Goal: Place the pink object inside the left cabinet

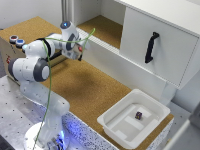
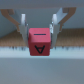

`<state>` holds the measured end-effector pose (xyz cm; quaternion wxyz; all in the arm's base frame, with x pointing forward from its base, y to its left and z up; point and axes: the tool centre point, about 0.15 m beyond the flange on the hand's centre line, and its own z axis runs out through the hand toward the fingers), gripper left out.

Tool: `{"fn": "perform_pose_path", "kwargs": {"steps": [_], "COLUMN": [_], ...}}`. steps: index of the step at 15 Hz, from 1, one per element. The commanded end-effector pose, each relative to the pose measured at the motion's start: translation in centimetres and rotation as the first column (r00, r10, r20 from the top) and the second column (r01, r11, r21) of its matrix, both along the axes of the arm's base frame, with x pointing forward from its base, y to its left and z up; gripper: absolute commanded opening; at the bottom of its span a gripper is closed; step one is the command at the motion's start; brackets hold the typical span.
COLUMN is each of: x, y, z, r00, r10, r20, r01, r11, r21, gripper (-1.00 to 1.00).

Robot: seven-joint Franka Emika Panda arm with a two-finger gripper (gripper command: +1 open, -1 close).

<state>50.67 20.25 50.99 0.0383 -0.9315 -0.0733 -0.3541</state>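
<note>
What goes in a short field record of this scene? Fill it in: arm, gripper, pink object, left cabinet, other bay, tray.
arm: one Franka arm, reaching toward the cabinet
gripper: gripper shut on the pink object
pink object: pink object held between the fingers, off any surface, dark marks on its faces
left cabinet: left cabinet open, cork-brown floor, nothing seen inside
other bay: white door with black handle, closed
tray: white tray holding a small dark purple cube

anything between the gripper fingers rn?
Yes, the pink block sits between the fingers, clear in the wrist view. In the exterior view it is small but visible at the gripper tip.
</note>
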Motion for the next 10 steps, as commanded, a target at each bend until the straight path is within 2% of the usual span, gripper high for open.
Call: {"fn": "perform_pose_path", "kwargs": {"steps": [1,5,8,10], "x": [14.0,16.9,16.1,15.2], "y": [1.9,3.1,2.7,2.3], "z": [3.7,2.2,1.1,0.2], "r00": [0.975,0.972,0.974,0.975], "r10": [-0.024,-0.058,-0.094,-0.109], "r20": [-0.221,-0.229,-0.205,-0.196], "r01": [0.01,0.031,0.066,0.085], "r11": [0.998,0.992,0.988,0.988], "r21": [-0.065,-0.12,-0.141,-0.127], "gripper": [-1.0,-1.0,-1.0,-1.0]}}
